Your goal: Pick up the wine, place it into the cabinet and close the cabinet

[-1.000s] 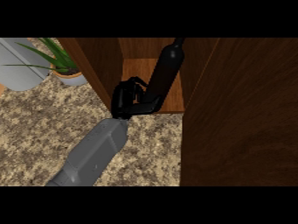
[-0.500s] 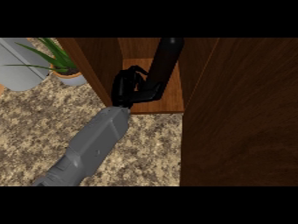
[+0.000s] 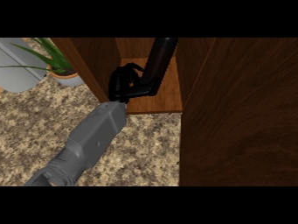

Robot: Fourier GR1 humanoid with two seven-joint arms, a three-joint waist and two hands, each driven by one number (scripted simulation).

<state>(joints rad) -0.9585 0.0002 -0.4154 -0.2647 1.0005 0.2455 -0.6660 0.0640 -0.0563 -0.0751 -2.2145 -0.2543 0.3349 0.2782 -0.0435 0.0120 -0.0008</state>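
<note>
— One hand (image 3: 121, 84) showed, black, on a grey forearm coming up from the near left. Which one was it?

— I could not tell left from right for certain; I judged it the left, since it entered left of centre. Its fingers were curled round the lower part of the tall dark wine bottle (image 3: 157, 61), clamped on it.

— And where was the bottle?

— Inside the open brown wooden cabinet (image 3: 86, 61), above the wooden shelf board (image 3: 167, 98), leaning slightly with its top towards the far right. Whether its base touched the board, I could not tell. The big wooden door panel (image 3: 248, 113) filled the right side, swung open.

— How should the placing have been done well?

— By my judgement, stand the bottle upright first, set its base well back from the shelf's near edge, then open the fingers and draw the hand straight out towards the speckled stone counter (image 3: 22, 140), clear of the door's swing. A green potted plant (image 3: 54, 61) stood far left, out of the way.
</note>
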